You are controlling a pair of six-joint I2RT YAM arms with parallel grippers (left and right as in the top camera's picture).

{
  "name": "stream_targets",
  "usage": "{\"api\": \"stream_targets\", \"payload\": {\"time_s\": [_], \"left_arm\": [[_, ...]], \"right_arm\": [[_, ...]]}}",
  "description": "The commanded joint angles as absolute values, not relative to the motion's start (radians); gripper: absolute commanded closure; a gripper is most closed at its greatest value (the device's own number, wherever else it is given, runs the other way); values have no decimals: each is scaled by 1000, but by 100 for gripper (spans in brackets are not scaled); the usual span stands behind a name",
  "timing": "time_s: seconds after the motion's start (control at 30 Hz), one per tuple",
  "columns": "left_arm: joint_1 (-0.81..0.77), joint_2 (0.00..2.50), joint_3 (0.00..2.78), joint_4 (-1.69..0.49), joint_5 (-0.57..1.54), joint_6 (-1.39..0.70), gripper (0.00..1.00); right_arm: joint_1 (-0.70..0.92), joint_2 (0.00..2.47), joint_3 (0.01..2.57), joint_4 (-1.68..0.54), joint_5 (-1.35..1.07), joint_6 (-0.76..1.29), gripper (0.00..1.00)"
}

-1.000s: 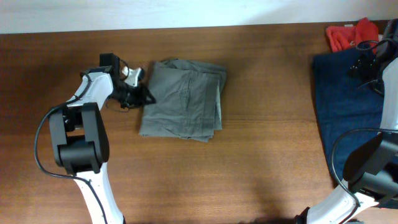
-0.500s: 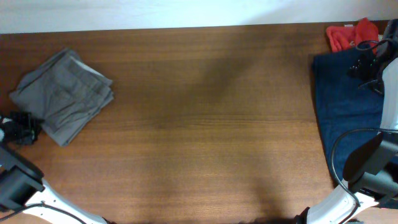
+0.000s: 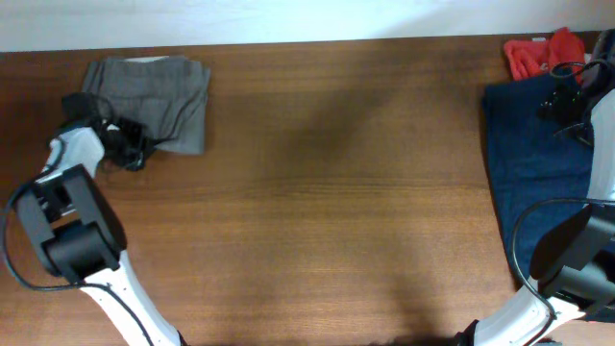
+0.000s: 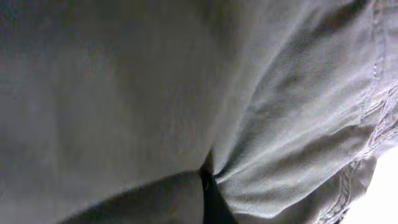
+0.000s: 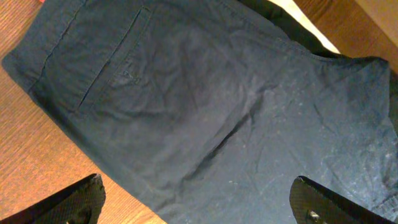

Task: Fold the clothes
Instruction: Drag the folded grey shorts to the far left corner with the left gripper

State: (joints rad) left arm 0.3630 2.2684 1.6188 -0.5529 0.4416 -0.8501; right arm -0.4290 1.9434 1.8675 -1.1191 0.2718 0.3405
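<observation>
The brown wood-grain worktop [image 3: 336, 192] lies bare through its middle. The navy shorts [image 5: 205, 112] lie spread flat at the right edge, soft cotton with a stitched back pocket. The grey shorts [image 3: 159, 91], a compact folded rectangle of creased weave, have been slid from left of centre to the far back-left corner, and are still being moved into place, with the navy pair likely next. A crumpled red garment [image 3: 538, 53] sits behind the navy one. The left gripper [image 3: 133, 146] is closed on the grey bundle's near edge; cloth fills its camera. The right gripper [image 5: 199, 208] hovers with its fingers spread wide over the navy fabric.
</observation>
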Motion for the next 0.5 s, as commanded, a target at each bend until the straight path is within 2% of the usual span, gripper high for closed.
{"api": "stream_targets", "payload": {"time_s": [0.0,0.07,0.3,0.47], "left_arm": [[346,2285,1607,-531,271,-897,99],[393,2285,1607,-535,266,-897,99],[717,2284,1607,-668,313,-873,99],[818,2284,1606,-710,376,-874,99]], "right_arm": [[-432,1937,1881,-1119,281,348,2],[-432,1937,1881,-1119,281,349,2],[-432,1937,1881,-1119,281,348,2],[-432,1937,1881,-1119,281,348,2]]}}
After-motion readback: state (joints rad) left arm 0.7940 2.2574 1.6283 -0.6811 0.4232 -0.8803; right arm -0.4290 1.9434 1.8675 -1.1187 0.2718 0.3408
